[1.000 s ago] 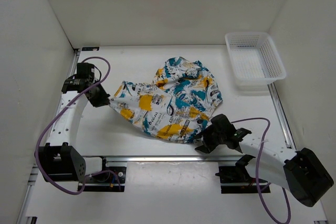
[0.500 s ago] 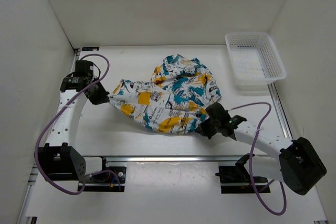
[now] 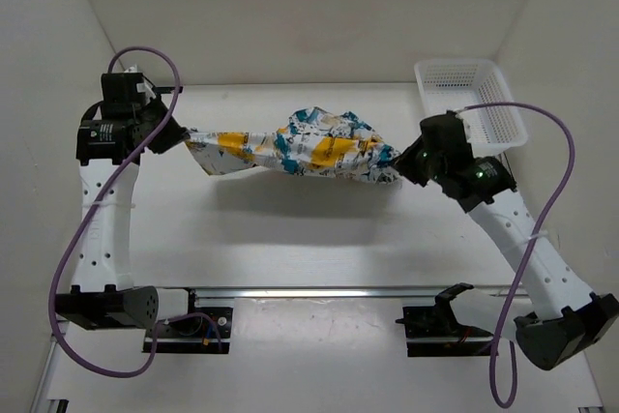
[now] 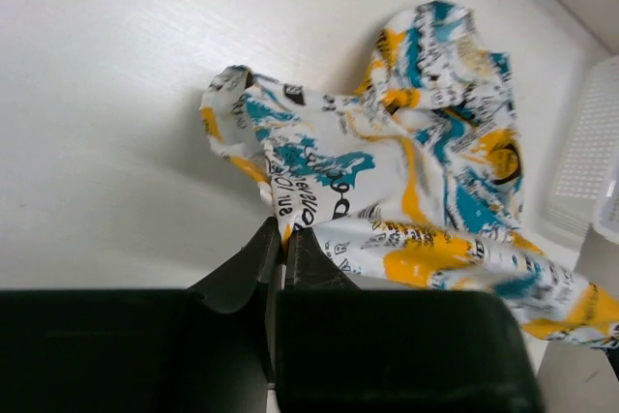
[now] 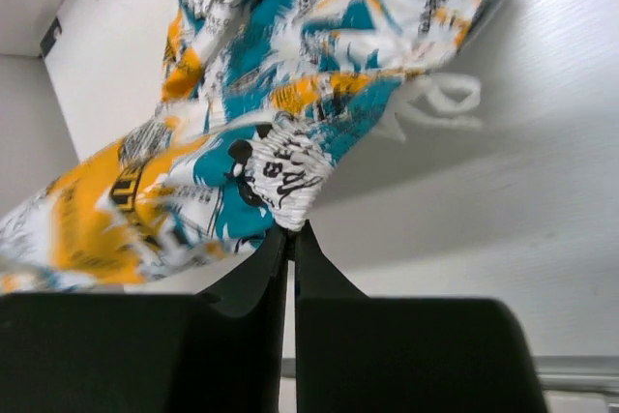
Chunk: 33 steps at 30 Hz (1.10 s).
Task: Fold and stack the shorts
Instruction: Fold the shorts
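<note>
The shorts, white fabric printed in yellow-orange, teal and black, hang stretched in the air between both arms above the table. My left gripper is shut on their left end; in the left wrist view the cloth fans out from the pinched tips. My right gripper is shut on the right end, where the elastic waistband bunches at the closed tips. A white drawstring dangles from the cloth.
A white plastic lattice basket stands at the back right, just behind my right arm. White walls close in the table on the left, back and right. A metal rail runs along the near edge by the arm bases.
The right gripper closed on the near right edge of the shorts. Both arms then rose and moved back, lifting the shorts off the table and pulling them taut between them.
</note>
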### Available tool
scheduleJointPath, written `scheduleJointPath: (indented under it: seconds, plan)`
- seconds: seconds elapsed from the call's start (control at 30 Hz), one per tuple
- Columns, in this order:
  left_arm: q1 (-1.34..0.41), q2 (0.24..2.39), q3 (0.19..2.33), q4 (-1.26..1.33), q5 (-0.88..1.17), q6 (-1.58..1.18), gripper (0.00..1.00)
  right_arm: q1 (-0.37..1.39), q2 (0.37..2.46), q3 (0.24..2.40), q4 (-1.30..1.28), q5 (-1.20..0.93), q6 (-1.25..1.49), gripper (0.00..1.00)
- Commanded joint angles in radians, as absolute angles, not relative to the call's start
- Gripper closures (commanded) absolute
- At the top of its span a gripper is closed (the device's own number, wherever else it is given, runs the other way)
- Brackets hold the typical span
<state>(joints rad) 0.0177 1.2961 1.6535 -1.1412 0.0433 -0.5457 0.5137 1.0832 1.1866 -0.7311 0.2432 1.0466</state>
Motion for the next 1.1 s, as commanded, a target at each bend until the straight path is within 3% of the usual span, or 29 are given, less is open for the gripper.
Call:
scheduleJointPath:
  seconds: [0.0, 0.2, 0.37, 0.47, 0.63, 0.9, 1.07]
  plan:
    - [0.023, 1.295, 1.747, -1.166, 0.071, -0.537, 0.90, 0.434, 1.146, 1.384, -0.822, 0.212, 0.792, 1.00]
    - [0.032, 1.509, 2.031, -1.123, 0.155, -0.546, 0.90, 0.281, 1.571, 1.845, -0.819, -0.021, 0.539, 1.00]
    - [0.071, 1.738, 2.470, -1.158, 0.234, -0.560, 0.90, 0.238, 1.863, 2.409, -0.798, -0.187, 0.515, 1.00]
    - [0.110, 1.734, 2.533, -1.111, 0.268, -0.586, 0.90, 0.229, 1.985, 2.642, -0.798, -0.259, 0.544, 1.00]
    - [0.110, 1.634, 2.425, -1.048, 0.269, -0.586, 0.90, 0.229, 1.919, 2.544, -0.765, -0.288, 0.539, 1.00]
    - [0.181, 1.441, 2.396, -1.127, 0.249, -0.568, 0.90, 0.248, 1.577, 2.203, -0.776, -0.264, 0.456, 1.00]
    - [0.193, 1.318, 2.385, -1.140, 0.192, -0.577, 0.90, 0.258, 1.402, 2.181, -0.857, -0.255, 0.425, 1.00]
